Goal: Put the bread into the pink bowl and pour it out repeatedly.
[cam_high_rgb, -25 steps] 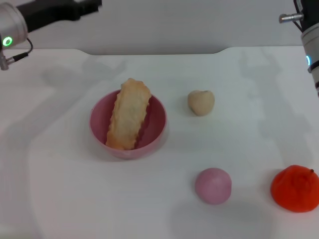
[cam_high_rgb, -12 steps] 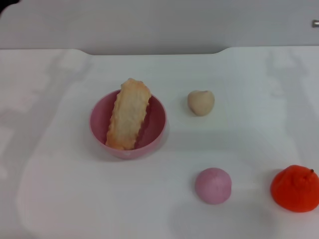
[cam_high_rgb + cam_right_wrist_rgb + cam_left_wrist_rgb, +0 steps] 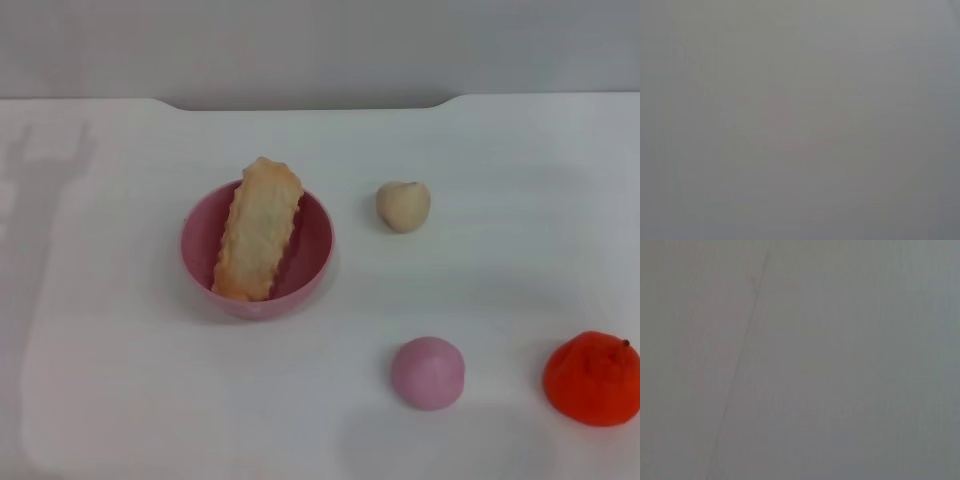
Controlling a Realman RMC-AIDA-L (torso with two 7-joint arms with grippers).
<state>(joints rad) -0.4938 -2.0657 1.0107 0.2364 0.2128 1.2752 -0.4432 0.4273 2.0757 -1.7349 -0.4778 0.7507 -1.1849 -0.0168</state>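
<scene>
The bread (image 3: 259, 229), a long loaf with its pale golden-brown side up, lies inside the pink bowl (image 3: 310, 255) left of the table's middle in the head view, one end poking over the far rim. Neither gripper shows in any view. Both wrist views show only a plain grey surface.
A small round cream bun (image 3: 403, 206) sits right of the bowl. A pink ball (image 3: 428, 372) lies nearer the front, and an orange toy fruit (image 3: 593, 378) sits at the front right. The white table (image 3: 120, 350) ends at a grey wall behind.
Both arms, seen at the top corners a second ago, have withdrawn out of the head view. The bread and bowl have not moved.
</scene>
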